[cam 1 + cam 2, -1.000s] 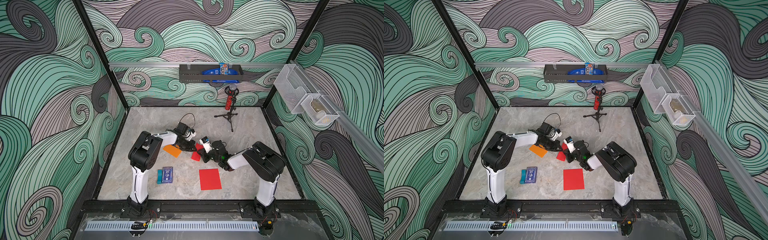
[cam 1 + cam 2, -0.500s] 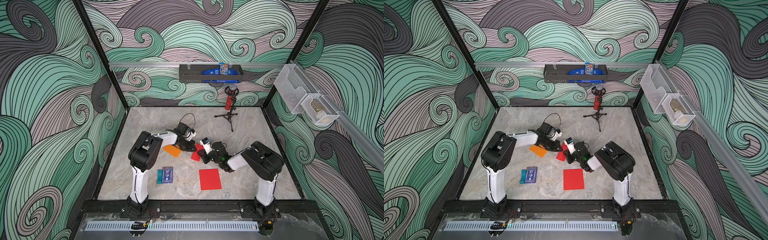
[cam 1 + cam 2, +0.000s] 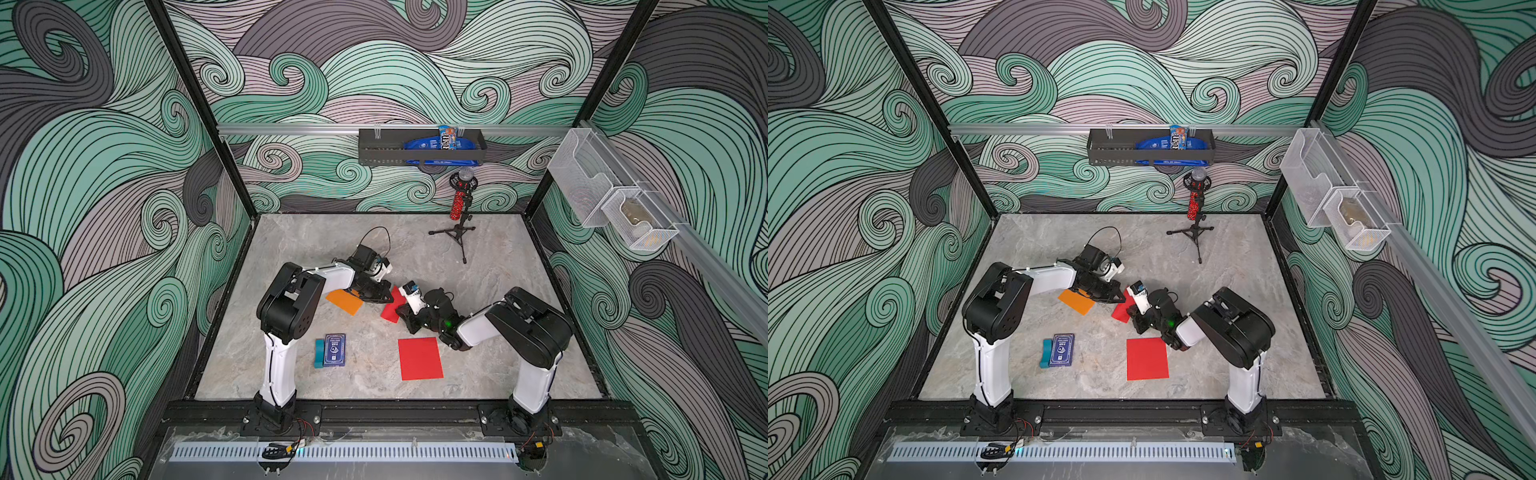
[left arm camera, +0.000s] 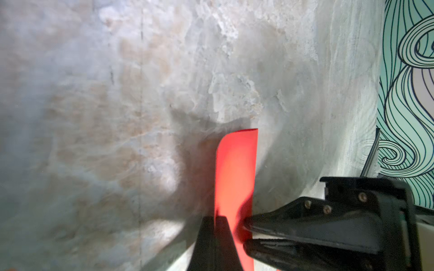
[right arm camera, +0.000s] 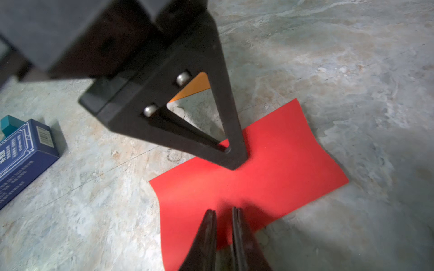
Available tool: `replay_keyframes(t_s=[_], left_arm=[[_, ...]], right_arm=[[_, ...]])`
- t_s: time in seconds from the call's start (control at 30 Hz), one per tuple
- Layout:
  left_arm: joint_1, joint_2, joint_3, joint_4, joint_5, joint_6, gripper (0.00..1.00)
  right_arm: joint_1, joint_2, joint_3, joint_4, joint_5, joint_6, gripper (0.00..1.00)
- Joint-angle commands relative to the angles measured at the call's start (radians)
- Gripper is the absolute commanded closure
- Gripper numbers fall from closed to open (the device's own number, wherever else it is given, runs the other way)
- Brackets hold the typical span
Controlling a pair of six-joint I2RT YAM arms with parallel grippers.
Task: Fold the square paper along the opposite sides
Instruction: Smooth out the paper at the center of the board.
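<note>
where left fingers meet, paper sits pinched.

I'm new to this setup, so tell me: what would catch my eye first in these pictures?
The swirling green-and-grey wave-patterned walls dominate. At the middle of the grey marbled table, the left gripper is shut on a small wavy red paper, with the right gripper at its opposite edge. A larger flat red paper sheet lies nearer the front.

Both top views: sharp, even overhead light, soft shadows on the surface, walls bow at frame edges. Left wrist: mostly clear, surface marbling readable. Right wrist: right gripper out of focus, dark shadow over red paper near it.
</note>
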Motion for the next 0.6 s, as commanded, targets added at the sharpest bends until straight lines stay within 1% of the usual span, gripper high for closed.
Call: replay_keyframes(t_s=[0.0, 0.23, 0.57], left_arm=[[-0.003, 0.008, 0.003, -0.033, -0.043, -0.005, 1.0], [-0.008, 0.0, 0.002, -0.037, -0.06, -0.004, 1.0], [-0.014, -0.007, 0.005, -0.044, -0.075, -0.002, 1.0]], right_arm=[[0.031, -0.018, -0.039, -0.067, 0.023, -0.005, 0.83], [0.067, -0.055, -0.07, -0.094, 0.054, -0.012, 0.83], [0.085, -0.103, -0.085, -0.158, 0.041, -0.033, 0.83]])
